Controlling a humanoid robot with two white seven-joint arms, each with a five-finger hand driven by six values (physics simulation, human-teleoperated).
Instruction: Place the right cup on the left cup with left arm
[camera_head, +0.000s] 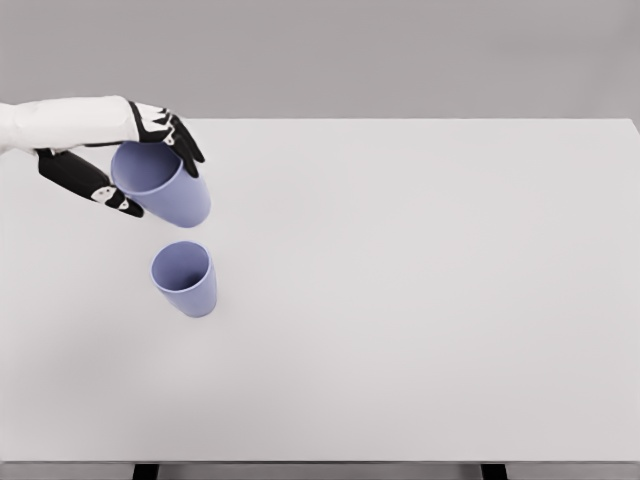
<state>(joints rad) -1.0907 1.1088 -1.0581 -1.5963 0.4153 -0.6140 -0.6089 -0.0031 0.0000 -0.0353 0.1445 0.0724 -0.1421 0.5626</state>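
The left hand (135, 160) sits at the tabletop's (420, 300) far left, its arm entering from nine o'clock; the held cup (165, 183) lies between its fingers, raised off the surface; the standing cup (184, 279) rests on the tabletop just toward five o'clock of the held one, apart from it; both sit well left of the tabletop's middle.

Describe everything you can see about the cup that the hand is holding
The held cup is a plain lavender-blue tumbler, handleless, smooth and plastic-looking, tapering toward its base. It looks empty. The left hand grips it near the rim, fingers on both sides. It hangs tilted above the table, toward eleven o'clock of the second cup, apparently not touching it.
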